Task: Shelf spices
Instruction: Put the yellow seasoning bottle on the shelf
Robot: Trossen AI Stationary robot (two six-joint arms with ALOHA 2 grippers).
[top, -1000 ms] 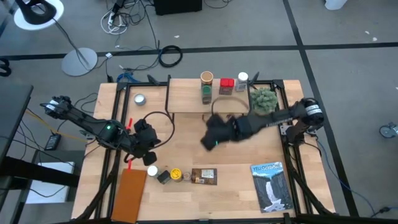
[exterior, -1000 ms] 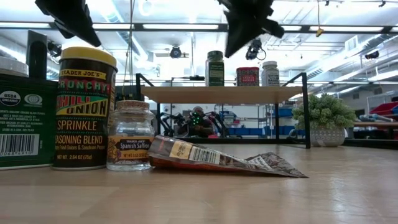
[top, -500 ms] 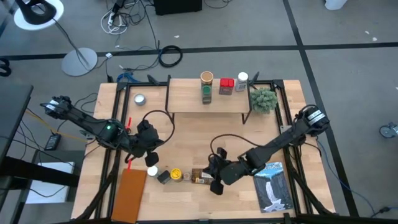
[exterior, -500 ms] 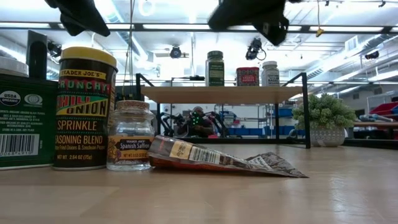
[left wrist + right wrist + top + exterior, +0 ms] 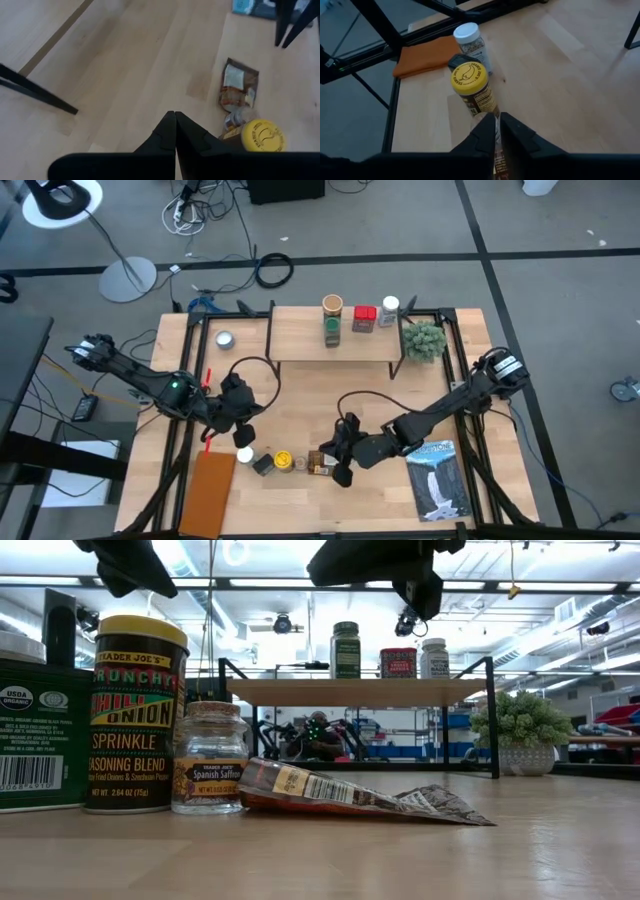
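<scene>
On the shelf [image 5: 335,345], a wooden plank on black legs at the table's far side, stand four jars [image 5: 333,330]: tan-topped, green, red and white-topped. Near the table's near edge a row rests on the wood: a white-topped jar [image 5: 244,454], a dark tin [image 5: 262,464], a yellow-lidded jar [image 5: 284,460], a small saffron jar [image 5: 209,757] and the flat brown packet [image 5: 331,463]. My right gripper [image 5: 341,465] hangs shut above the packet and the saffron jar, well clear of both in the low view [image 5: 400,565]. My left gripper [image 5: 240,406], shut, hovers left of centre, above the row [image 5: 175,125].
A small silver tin [image 5: 224,339] sits at the far left, a potted plant [image 5: 425,340] right of the shelf, a blue-and-white book [image 5: 438,478] at the near right, and a folded orange-brown cloth [image 5: 210,492] at the near left. Bare wood lies in front of the shelf.
My right gripper has swung from the middle of the table, just in front of the shelf, toward the near edge. It then shifted slightly left and now hangs over the packet. The left arm and all the jars have kept still.
</scene>
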